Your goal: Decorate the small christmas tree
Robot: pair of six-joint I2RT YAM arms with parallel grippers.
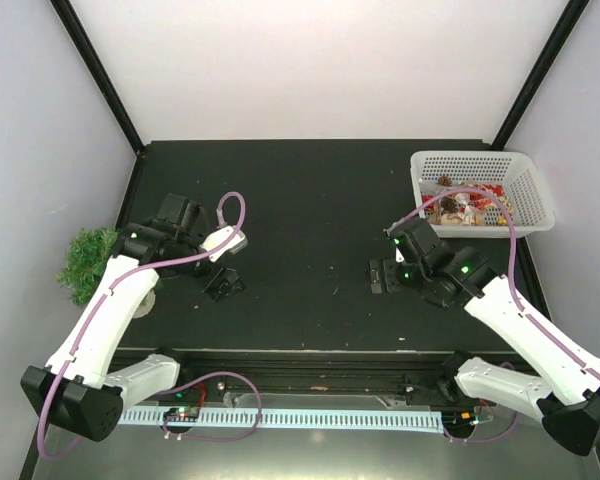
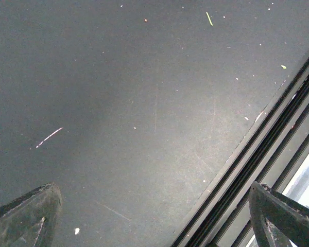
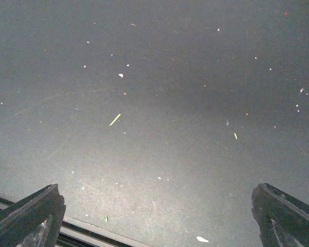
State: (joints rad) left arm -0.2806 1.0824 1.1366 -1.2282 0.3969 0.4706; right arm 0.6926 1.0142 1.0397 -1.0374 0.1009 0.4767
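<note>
Looking at the overhead view, where is the small christmas tree [image 1: 88, 262], and what do the 2 grippers hold? (Student)

Tree: at the left edge of the table [image 1: 310, 200], just beside the left arm's forearm, which hides part of its whitish base. Whether it stands upright cannot be told from above. Left gripper [image 1: 223, 283] and right gripper [image 1: 382, 277]: high over bare table near the middle, fingers spread fully apart, nothing between them. (Tutor)

What could go wrong from here? (Student)

Likely 3 hazards. 1: the left forearm is so close to the tree that a leftward swing could sweep it off the edge. 2: the tree looks light on a small base, so pushing an ornament into its branches may tip it unless the other gripper steadies it. 3: the white basket [image 1: 528, 192] sits at the far right, well apart from the tree, and its ornaments [image 1: 460, 208] lie jumbled. A pinch may lift 2 at once, or drop 1 on the long carry. (Tutor)

And the setting? (Student)

Surface: matte black, scuffed, dotted with pale specks and a yellow-green sliver [image 3: 115, 119]; a black rail [image 1: 310, 362] runs along the near edge. Room: plain white walls [image 1: 310, 60] on 3 sides, with black corner posts [image 1: 100, 75]. (Tutor)
</note>
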